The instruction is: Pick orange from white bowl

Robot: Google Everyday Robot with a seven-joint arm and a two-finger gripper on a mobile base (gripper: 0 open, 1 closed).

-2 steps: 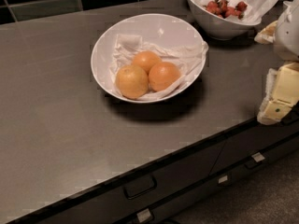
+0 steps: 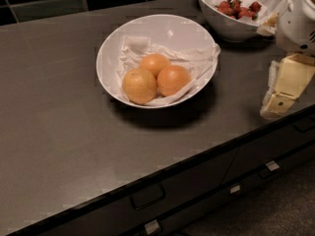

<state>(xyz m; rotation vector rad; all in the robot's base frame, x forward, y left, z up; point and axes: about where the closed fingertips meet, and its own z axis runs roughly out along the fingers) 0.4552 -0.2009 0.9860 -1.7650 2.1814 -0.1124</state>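
The white bowl [image 2: 110,53], wide, shallow and lined with crumpled white paper, sits on the dark counter at centre. It holds three fruits. The orange [image 2: 173,79], the deepest reddish-orange one, lies at the right, touching the paler yellow-orange one [image 2: 139,85] at front left and the lighter one [image 2: 155,63] behind. My gripper [image 2: 275,104], cream-coloured under a white arm [image 2: 298,18], hangs at the right edge of the view. It is over the counter's front edge, well to the right of the bowl, and holds nothing that I can see.
A deeper white bowl with red fruit pieces [image 2: 231,14] stands at the back right, close to the arm. The counter's front edge [image 2: 162,173] runs diagonally, with drawers and handles below. A dark tiled wall is behind.
The gripper and arm have shifted slightly left, toward the bowl. The bowl and fruits have not moved.
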